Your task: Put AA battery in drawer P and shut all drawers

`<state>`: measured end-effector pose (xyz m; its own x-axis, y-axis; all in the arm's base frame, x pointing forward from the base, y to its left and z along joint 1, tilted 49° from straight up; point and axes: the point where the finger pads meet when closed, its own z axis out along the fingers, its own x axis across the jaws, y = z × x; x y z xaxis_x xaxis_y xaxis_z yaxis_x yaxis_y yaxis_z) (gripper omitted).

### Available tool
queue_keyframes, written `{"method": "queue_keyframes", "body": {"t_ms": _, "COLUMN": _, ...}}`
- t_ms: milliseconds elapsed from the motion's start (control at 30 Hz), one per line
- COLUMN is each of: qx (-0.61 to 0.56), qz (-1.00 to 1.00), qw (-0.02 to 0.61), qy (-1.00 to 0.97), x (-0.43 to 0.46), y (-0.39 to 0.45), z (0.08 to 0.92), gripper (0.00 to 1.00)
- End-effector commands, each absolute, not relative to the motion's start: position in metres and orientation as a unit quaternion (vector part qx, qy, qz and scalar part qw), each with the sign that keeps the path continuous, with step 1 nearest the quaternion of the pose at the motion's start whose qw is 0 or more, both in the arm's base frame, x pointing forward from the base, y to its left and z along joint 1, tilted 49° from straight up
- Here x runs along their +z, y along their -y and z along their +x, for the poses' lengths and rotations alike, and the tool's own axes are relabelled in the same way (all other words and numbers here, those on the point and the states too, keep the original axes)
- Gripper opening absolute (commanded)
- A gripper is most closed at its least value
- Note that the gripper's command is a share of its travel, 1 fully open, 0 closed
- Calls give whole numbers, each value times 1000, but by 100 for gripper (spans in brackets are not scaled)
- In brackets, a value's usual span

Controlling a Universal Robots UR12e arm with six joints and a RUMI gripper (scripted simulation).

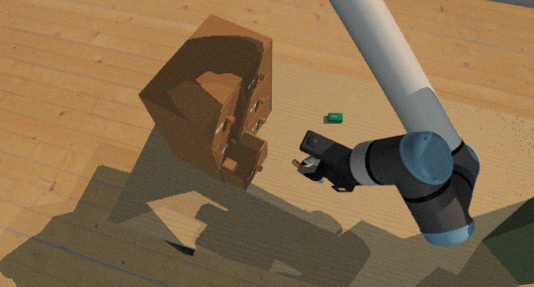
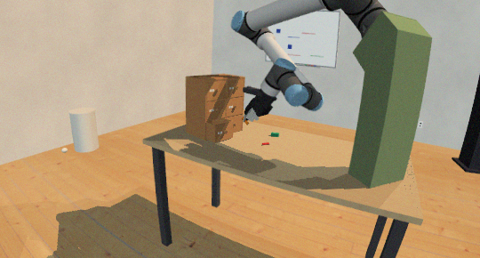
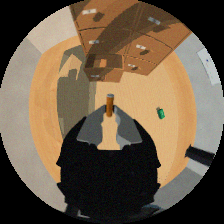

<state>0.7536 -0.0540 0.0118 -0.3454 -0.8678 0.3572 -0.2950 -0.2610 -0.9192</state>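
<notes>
The AA battery [image 1: 296, 162] [image 2: 246, 122] [image 3: 110, 100], copper-coloured with a dark end, sticks out beyond the fingertips. My gripper [image 1: 303, 165] [image 2: 250, 117] [image 3: 109, 105] is shut on it and holds it above the table, in front of the chest. The wooden chest [image 1: 183, 130] [image 2: 195, 105] [image 3: 107, 30] stands upright with two columns of three drawers. Its bottom-left drawer [image 1: 254, 144] [image 2: 220, 133] [image 3: 106, 78] is pulled out. A light patch shows inside; I cannot tell whether it is an object. The other drawers look shut. The labels are too small to read.
A green block [image 1: 335, 118] [image 2: 275, 134] [image 3: 160, 113] lies on the table, right of the open drawer in the wrist view. A small red item [image 2: 265, 143] lies near it in the exterior view. A tall green column [image 2: 391, 108] [image 1: 516, 248] stands at the table's other end.
</notes>
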Motion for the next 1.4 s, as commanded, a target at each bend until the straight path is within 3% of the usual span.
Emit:
{"method": "queue_keyframes", "body": {"t_ms": 0, "qx": -624, "qz": -509, "qw": 263, "qy": -531, "x": 11, "y": 54, "z": 754, "gripper": 5}}
{"method": "queue_keyframes", "body": {"t_ms": 767, "qx": -709, "qz": -454, "qw": 350, "qy": -411, "x": 9, "y": 55, "z": 753, "gripper": 5}}
{"method": "queue_keyframes", "body": {"t_ms": 1367, "qx": -737, "qz": -428, "qw": 381, "qy": -359, "x": 7, "y": 55, "z": 753, "gripper": 5}}
